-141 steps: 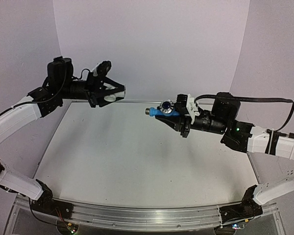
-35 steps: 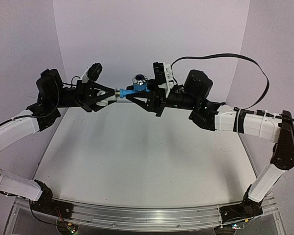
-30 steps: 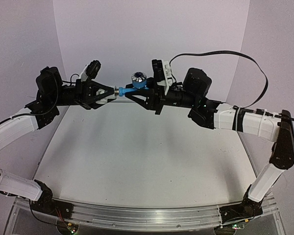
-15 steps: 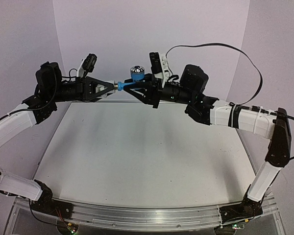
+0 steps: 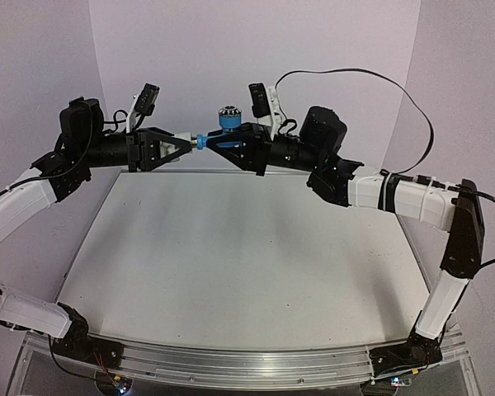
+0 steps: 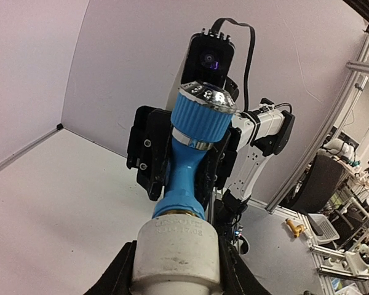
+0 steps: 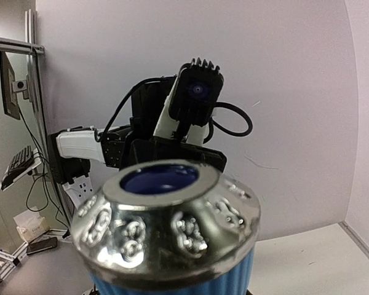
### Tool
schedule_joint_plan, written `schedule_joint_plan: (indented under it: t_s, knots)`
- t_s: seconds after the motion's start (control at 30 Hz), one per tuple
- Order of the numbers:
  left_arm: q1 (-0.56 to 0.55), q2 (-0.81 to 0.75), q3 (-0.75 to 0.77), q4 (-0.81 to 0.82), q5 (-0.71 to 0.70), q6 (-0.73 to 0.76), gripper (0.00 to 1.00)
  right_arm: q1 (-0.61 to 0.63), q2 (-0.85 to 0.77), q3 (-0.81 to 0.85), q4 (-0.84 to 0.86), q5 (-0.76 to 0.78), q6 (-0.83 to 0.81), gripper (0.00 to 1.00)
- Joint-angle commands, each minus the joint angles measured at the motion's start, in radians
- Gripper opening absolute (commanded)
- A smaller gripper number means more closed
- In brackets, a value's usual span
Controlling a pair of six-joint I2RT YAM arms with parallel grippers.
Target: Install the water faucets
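The light-blue water faucet (image 5: 223,139) hangs in mid-air above the table's far edge, its silvery knob (image 5: 228,114) pointing up. My right gripper (image 5: 220,143) is shut on its body. Its threaded end sits in the mouth of a white cylindrical fitting (image 5: 182,143), and my left gripper (image 5: 185,143) is shut on that fitting. In the left wrist view the white fitting (image 6: 175,249) fills the bottom, with the blue faucet (image 6: 189,166) rising out of it between the right arm's black fingers (image 6: 146,153). In the right wrist view the knob (image 7: 166,233) hides my own fingers.
The grey table (image 5: 239,256) lies below both arms with an aluminium rail (image 5: 231,363) along its near edge. White walls (image 5: 256,49) close the back and sides. A black cable (image 5: 355,82) loops over the right arm.
The right gripper has lifted a little with the faucet. The faucet has turned so that its knob stands more upright. The right arm's elbow has swung a little left.
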Motion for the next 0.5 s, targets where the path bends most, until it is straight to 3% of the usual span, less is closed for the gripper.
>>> schedule_joint_plan:
  t_s: [0.0,0.47]
  knots:
    - [-0.072,0.059,0.034,-0.033,-0.023,0.233,0.0,0.093,0.071,0.065,-0.024,-0.054,0.114,0.0]
    - [-0.108,0.057,0.022,-0.039,-0.07,0.646,0.0,0.094,0.112,0.126,-0.029,-0.093,0.304,0.0]
